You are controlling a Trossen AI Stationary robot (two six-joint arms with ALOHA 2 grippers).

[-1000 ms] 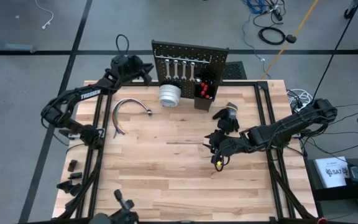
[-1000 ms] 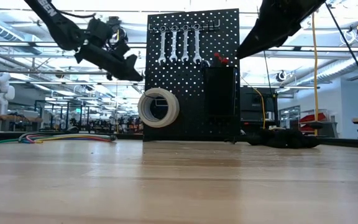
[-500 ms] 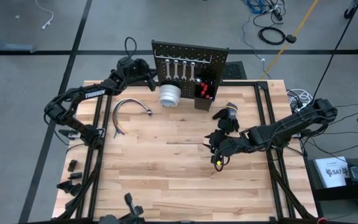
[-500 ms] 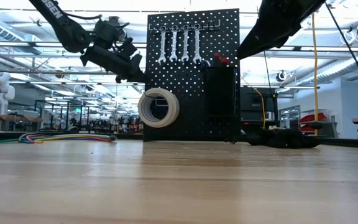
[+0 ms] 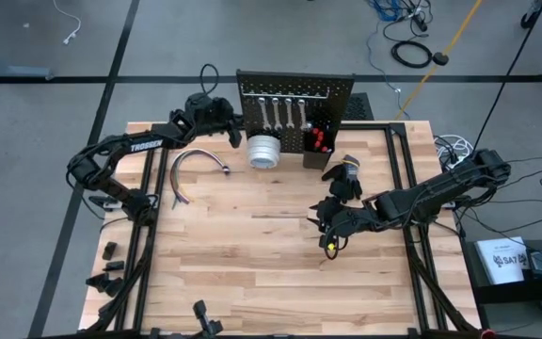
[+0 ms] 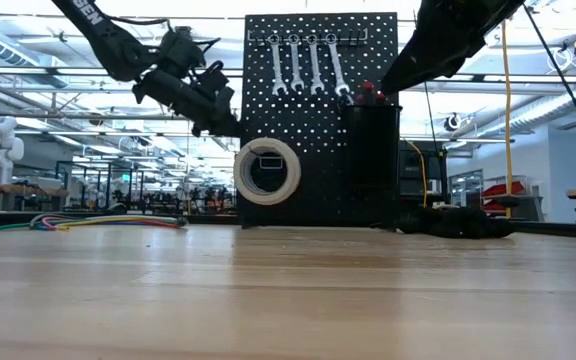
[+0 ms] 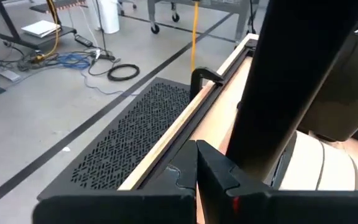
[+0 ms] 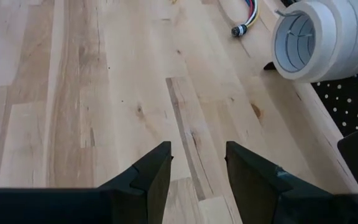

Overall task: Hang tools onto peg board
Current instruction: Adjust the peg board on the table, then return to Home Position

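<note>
The black peg board (image 5: 294,99) stands upright at the table's far edge. Silver wrenches (image 6: 308,65) hang on its hooks, white tape rolls (image 6: 267,171) hang lower left, and red-handled tools (image 5: 315,139) stick out of its black bin (image 6: 370,150). My left gripper (image 5: 235,135) is shut at the board's left edge. My right gripper (image 8: 197,167) stands open above the bare wood at mid right, with nothing between its fingers. My left gripper touches the peg board's left side edge (image 7: 247,146) with its shut fingers (image 7: 213,177), the outer side of one finger against it. The fingers come from the table's left, nearly level and slanting a little down. The board stands upright, its foot on the table.
A curved bundle of coloured wires (image 5: 196,162) lies left of the board. A black glove (image 5: 343,177) lies right of the bin, near my right arm. Black frame rails (image 5: 144,188) run along both table sides. The near half of the table is bare wood.
My left gripper has shut and gone toward the table's right edge and a little down, up to the peg board's left edge. The board, with its wrenches, tape rolls and bin, has slid a little toward the table's right and stays upright.
</note>
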